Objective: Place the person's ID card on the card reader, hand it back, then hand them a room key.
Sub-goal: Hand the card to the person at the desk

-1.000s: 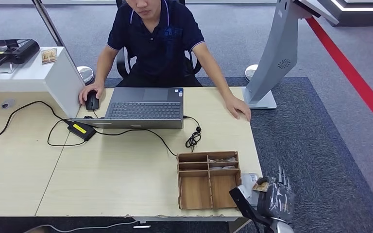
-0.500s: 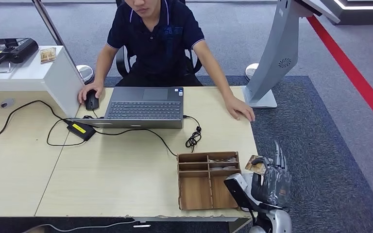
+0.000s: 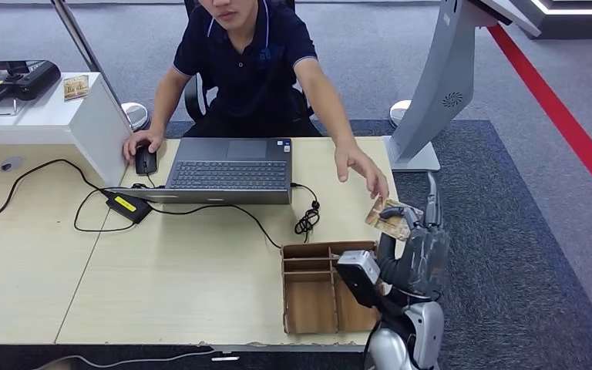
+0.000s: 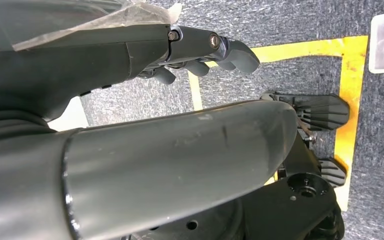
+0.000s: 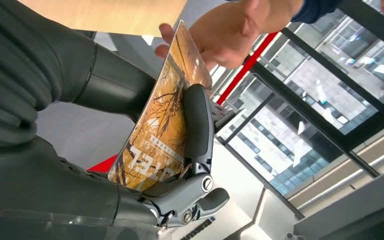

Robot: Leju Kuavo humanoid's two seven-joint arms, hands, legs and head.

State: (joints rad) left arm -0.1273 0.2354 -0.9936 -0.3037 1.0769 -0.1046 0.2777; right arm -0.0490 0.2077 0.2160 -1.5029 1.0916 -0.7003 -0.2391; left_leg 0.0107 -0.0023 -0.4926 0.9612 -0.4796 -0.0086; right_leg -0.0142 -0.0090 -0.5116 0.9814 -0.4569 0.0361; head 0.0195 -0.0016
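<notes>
Key card [image 3: 389, 218]: pinched in right hand [image 3: 416, 247], person's hand [image 3: 362, 169] just beyond. Card is best kept level, released once gripped. Left hand [image 4: 200, 55]: curled, nothing held.

One person [image 3: 247, 54] sits at twelve o'clock. One laptop [image 3: 227, 171] and one mouse [image 3: 146, 159] lie before them. One wooden tray [image 3: 320, 289] sits at five o'clock on the table [image 3: 162, 270]. Two cards: one room key [image 3: 389, 218] at four o'clock and one card [image 3: 76, 87] at ten o'clock on the white stand. One black power brick [image 3: 129, 206] lies at nine o'clock. Two robot hands: the right hand [image 3: 416, 250] and the left hand [image 4: 200, 52].
</notes>
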